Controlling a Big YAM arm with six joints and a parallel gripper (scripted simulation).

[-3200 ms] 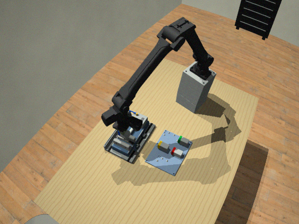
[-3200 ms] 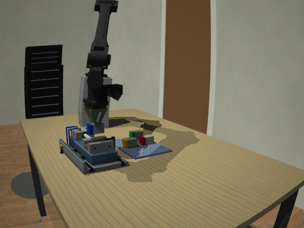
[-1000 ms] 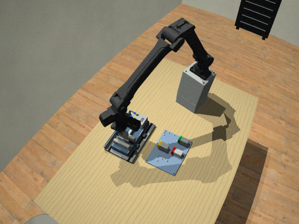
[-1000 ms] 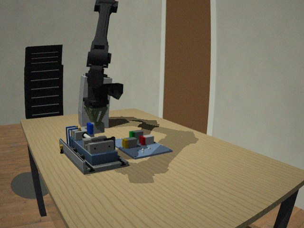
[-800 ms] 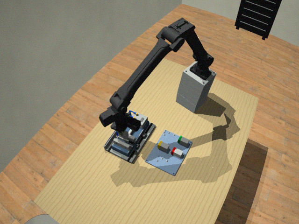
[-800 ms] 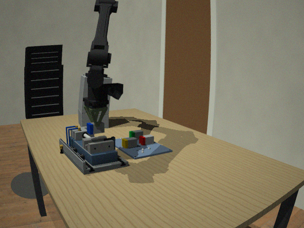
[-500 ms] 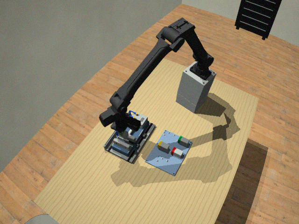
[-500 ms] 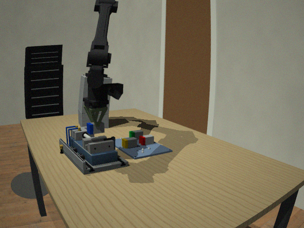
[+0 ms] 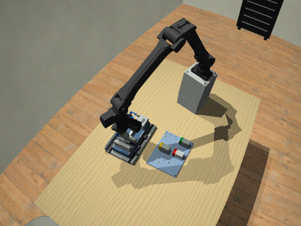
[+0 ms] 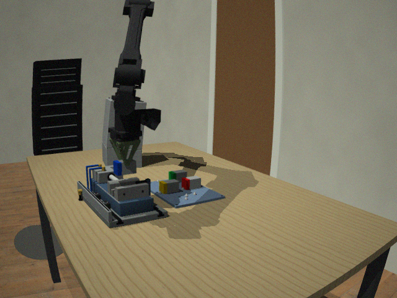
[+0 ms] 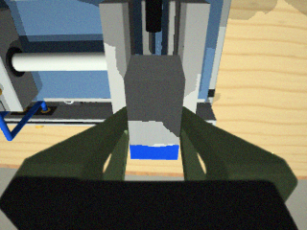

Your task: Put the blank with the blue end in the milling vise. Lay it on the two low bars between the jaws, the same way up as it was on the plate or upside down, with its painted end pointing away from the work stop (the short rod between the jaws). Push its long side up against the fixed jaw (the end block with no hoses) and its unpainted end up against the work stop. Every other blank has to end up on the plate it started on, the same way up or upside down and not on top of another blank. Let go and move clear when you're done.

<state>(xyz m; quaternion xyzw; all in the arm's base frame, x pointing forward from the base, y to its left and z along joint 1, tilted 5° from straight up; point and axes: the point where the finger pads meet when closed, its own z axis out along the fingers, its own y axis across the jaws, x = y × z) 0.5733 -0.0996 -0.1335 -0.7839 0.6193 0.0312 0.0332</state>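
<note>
Blank (image 9: 125,137) (image 10: 129,167) (image 11: 154,101): held above the vise (image 9: 121,160) (image 10: 138,205) (image 11: 62,29), clear of its bars; blue end (image 9: 118,134) (image 10: 117,167) (image 11: 153,151) points away from the black rod (image 11: 153,15) between the jaws; in the wrist view the blank overlaps both pale jaw blocks, its seating not yet made.

Gripper (image 9: 125,133) (image 10: 128,161) (image 11: 153,115): fingers closed on the blank's two long sides, standing about a third open; fingers point down.

Vise: white rod (image 10: 112,177) (image 11: 59,61) runs to the nearer jaw block; blue hoses (image 9: 131,113) (image 10: 87,174) (image 11: 21,122) at the opposite end from the fixed jaw (image 9: 122,145) (image 10: 131,191) (image 11: 196,53).

Plate (image 9: 170,169) (image 10: 179,203), beside the vise: yellow-ended blank (image 9: 164,147) (image 10: 169,186), red-ended blank (image 9: 178,154) (image 10: 193,182) and green-ended blank (image 9: 185,142) (image 10: 179,174), lying apart; pale pins stand near them.
</note>
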